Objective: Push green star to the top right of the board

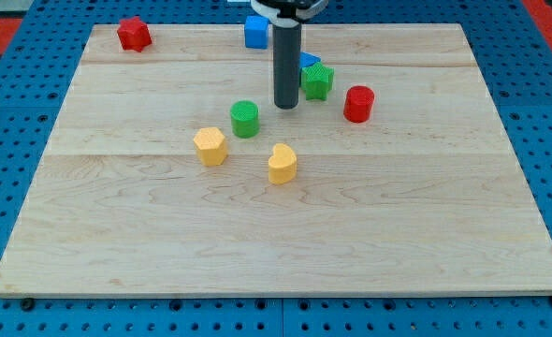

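My tip [286,106] rested on the surface [426,234], a bare rod holding nothing, with the green star [317,81] just beside it toward the view's upper right. That placement probably suited a shove toward the top right corner. The rod stood upright; the green cylinder [244,119] sat to its lower left.

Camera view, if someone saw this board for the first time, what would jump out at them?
First, the dark rod coming down from the view's top, my tip resting just left of the green star. Around it sits a loose cluster: a red cylinder to the right, a green cylinder and two yellow blocks lower left. A red block sits alone at the top left corner.
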Controlling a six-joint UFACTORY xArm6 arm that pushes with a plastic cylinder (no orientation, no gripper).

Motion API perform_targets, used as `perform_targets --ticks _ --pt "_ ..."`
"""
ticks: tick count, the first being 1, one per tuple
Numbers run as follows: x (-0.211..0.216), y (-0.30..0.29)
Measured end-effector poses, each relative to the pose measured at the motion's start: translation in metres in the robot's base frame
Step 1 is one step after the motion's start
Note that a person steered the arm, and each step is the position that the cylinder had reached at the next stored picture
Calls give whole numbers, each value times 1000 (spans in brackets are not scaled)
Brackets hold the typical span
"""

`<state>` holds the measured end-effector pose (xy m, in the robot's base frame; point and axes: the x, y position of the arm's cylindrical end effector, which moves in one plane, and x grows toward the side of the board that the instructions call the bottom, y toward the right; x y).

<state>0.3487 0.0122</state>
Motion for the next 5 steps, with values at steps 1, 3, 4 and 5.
perform_targets --ticks 1,3,4,5 --pt "-15 2" --pt "-17 76" --pt "-20 64" --pt "-24 62"
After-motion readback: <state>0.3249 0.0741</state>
